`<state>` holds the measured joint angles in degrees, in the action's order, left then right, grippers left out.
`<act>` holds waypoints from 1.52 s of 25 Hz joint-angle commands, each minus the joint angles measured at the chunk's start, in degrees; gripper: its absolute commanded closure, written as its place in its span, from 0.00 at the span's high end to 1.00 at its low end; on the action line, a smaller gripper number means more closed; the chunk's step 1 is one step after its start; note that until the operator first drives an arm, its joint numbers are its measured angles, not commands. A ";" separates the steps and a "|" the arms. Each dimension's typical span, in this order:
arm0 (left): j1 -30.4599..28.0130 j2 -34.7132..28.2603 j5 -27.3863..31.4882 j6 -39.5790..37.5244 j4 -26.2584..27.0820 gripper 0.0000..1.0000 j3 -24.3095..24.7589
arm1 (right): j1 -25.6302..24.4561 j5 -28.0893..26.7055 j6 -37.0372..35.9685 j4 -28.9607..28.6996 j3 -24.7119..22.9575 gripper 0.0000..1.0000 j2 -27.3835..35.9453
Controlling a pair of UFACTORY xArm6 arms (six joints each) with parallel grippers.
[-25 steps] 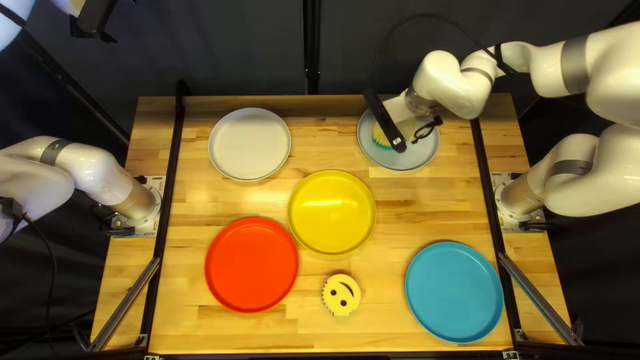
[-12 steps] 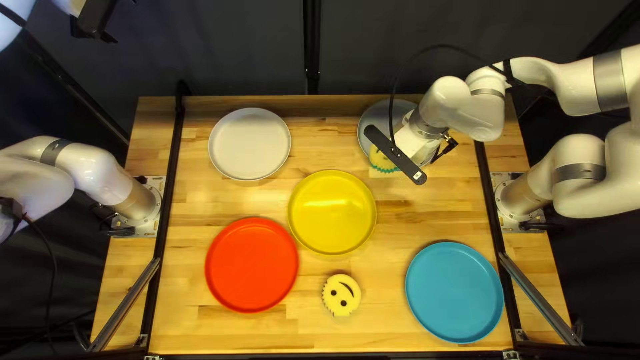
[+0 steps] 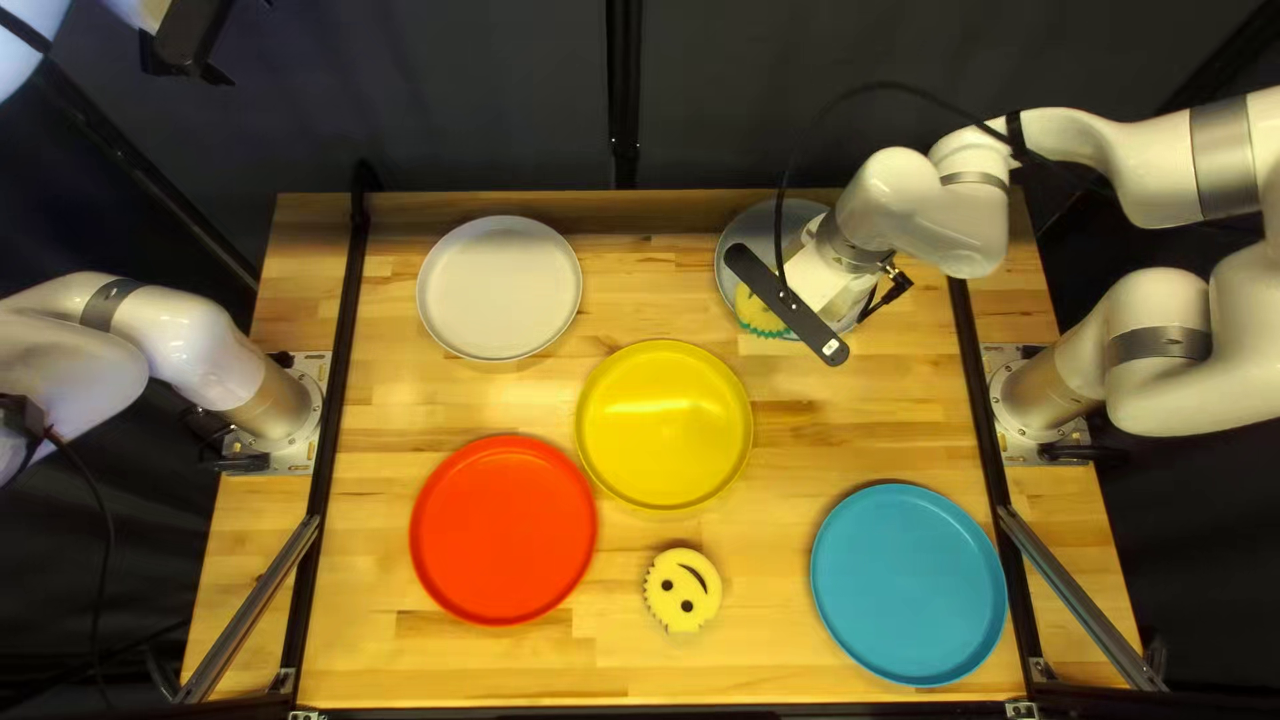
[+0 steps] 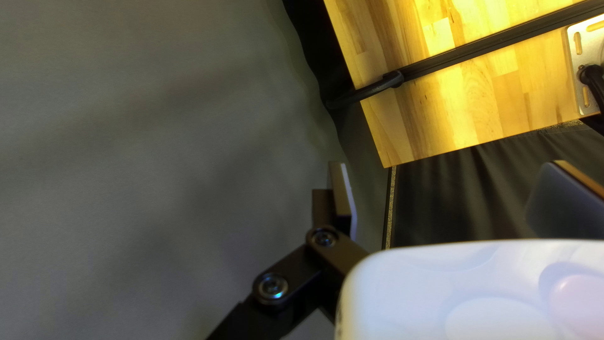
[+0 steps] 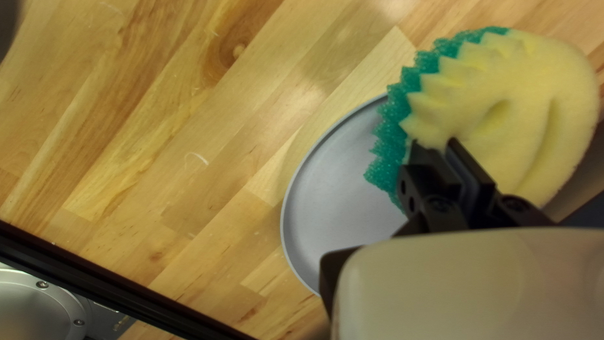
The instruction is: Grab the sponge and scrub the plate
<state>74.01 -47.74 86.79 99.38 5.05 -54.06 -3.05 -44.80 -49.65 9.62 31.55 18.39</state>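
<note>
Currently, right hand [image 5: 434,145] pinches sponge [image 5: 503,107], partly over grey plate [image 5: 340,208]; left hand [image 4: 451,173] wide, empty. Risk: small pinch lets sponge twist or slip under pressure; sideways snag shoves plate along bench [image 5: 157,208].

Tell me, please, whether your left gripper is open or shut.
My left gripper is open: its wrist view shows the two fingers well apart.

No text, label, brand, number or sign can be read in any view; one small pale mark [image 3: 831,350] on the right pincer [image 3: 787,306] is too tiny to make out.
</note>
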 commanded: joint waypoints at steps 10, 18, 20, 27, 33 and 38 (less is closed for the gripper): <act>0.00 0.00 0.00 0.00 0.00 1.00 0.00 | 12.99 -7.86 -13.52 -1.28 2.94 0.00 0.06; 0.00 0.00 0.00 0.00 0.00 1.00 0.00 | 13.47 -9.26 -17.35 -2.76 2.14 0.00 1.88; 0.00 0.00 0.00 0.00 0.00 1.00 0.00 | 13.47 -9.26 -17.35 -2.76 2.14 0.00 1.88; 0.00 0.00 0.00 0.00 0.00 1.00 0.00 | 13.85 -9.68 -16.40 -2.67 2.29 0.00 1.76; 0.00 0.00 0.00 0.00 0.00 1.00 0.00 | 18.30 -15.61 -17.51 -6.01 5.63 0.00 -0.44; 0.00 0.00 0.00 0.00 0.00 1.00 0.00 | 22.83 -18.48 -16.68 -8.46 7.51 0.00 -3.00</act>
<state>74.01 -47.74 86.79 99.38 5.05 -54.06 17.57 -62.26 -67.31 2.37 38.29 16.69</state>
